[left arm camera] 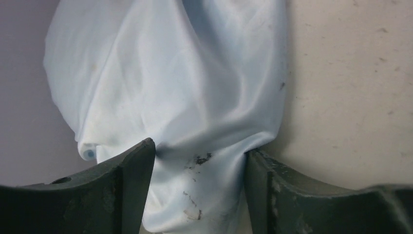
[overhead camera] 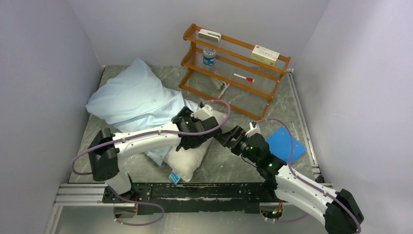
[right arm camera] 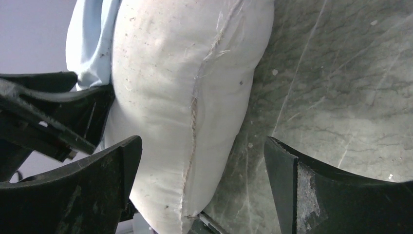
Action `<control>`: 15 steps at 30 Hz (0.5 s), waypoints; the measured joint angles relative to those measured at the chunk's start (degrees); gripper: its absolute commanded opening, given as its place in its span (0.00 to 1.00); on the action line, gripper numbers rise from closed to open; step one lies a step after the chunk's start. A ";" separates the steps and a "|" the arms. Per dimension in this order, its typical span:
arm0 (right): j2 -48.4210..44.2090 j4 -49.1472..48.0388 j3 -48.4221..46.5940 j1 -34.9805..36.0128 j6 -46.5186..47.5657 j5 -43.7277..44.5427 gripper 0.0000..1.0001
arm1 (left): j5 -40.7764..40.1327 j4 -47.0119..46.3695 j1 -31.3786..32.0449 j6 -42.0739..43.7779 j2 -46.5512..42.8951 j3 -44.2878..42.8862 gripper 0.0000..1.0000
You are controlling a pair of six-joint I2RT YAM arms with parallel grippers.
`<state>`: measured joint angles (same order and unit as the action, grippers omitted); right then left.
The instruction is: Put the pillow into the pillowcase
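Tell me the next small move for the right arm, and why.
Probably close the right end effector on the pillow. Its jaws stand open around the pillow's seamed edge, while the left end effector closes on bunched pillowcase fabric. The pillow's near end lies outside the pillowcase, so it needs a grip to push in.

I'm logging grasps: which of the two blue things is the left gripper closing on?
The pale, wrinkled pillowcase, bunched between the left gripper's fingers. The bright-blue sheet lies flat off to the right, ungripped.
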<state>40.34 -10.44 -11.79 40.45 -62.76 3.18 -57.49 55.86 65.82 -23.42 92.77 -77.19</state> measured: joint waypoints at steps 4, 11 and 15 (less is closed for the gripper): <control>3.80 -5.14 1.77 0.00 -0.07 -2.80 0.99 | -0.83 -1.88 -1.31 1.36 3.78 0.00 0.05; 8.66 -9.09 3.15 0.00 2.69 -7.37 1.00 | 1.22 -2.73 -2.40 5.77 8.33 -3.65 0.05; 7.43 -9.90 3.15 0.00 4.57 -8.37 1.00 | 4.55 -3.10 -2.56 8.33 6.56 -11.23 0.05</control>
<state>47.77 -20.34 -8.64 40.45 -58.19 -5.19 -52.95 52.75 63.26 -15.09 99.33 -88.42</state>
